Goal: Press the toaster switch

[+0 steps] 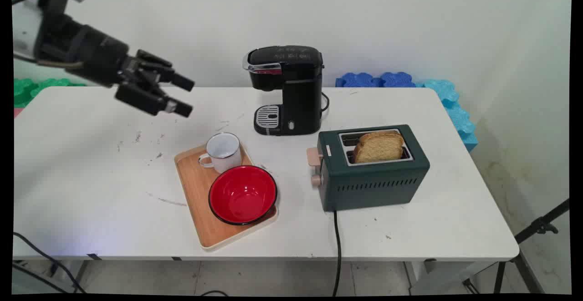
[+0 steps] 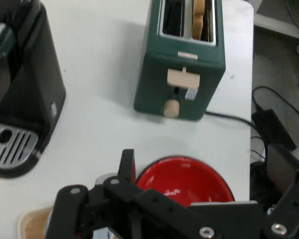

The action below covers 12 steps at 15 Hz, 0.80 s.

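One coffee maker (image 1: pixel 286 90), toaster (image 1: pixel 373 166), bread slice (image 1: pixel 379 146), mug (image 1: pixel 222 152), red bowl (image 1: pixel 242 194), tray (image 1: pixel 200 196).

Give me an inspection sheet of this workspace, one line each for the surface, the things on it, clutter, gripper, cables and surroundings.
Surface: white table, scuffed with dark marks left of centre.
Things: wooden tray holding a white mug and a red bowl; black coffee machine behind it; green toaster at right, a slice of bread standing up out of one slot.
Clutter: nothing seen.
Gripper: black gripper raised above the table's left rear, fingers apart, holding nothing.
Cables: toaster cord runs off the near edge; black cables hang at lower left.
Surroundings: plain wall; green foam mats behind left, blue foam mats behind right; stand leg at right.
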### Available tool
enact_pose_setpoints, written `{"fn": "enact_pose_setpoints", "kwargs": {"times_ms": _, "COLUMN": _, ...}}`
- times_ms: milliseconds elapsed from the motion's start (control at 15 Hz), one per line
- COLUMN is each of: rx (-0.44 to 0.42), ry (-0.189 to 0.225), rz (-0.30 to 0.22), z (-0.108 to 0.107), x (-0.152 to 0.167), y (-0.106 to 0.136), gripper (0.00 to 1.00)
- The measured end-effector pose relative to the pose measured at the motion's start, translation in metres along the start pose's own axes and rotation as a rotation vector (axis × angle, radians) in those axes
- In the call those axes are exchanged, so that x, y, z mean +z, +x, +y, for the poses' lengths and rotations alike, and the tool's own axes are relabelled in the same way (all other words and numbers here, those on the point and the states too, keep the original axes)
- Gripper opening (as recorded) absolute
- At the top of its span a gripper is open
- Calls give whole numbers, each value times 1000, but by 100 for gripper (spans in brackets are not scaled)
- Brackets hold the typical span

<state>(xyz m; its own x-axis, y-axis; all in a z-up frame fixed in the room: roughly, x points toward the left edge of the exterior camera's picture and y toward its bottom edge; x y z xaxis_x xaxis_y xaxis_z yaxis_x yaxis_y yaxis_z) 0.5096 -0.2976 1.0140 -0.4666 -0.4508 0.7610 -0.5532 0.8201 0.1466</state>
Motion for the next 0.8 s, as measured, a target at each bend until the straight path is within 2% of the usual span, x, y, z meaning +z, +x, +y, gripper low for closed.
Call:
{"fn": "enact_pose_setpoints", "kwargs": {"times_ms": 267, "rx": 8, "ry": 0, "rz": 22, "z": 6, "x": 36, "y": 37, "gripper": 100}}
{"fn": "enact_pose_setpoints", "kwargs": {"times_ms": 600, "rx": 49, "ry": -5, "rz": 34, "z": 10, "x": 81, "y": 62, "gripper": 100}}
{"fn": "enact_pose_setpoints", "kwargs": {"times_ms": 800, "rx": 88, "ry": -4, "rz": 31, "z": 11, "x": 113, "y": 67, "gripper": 100}}
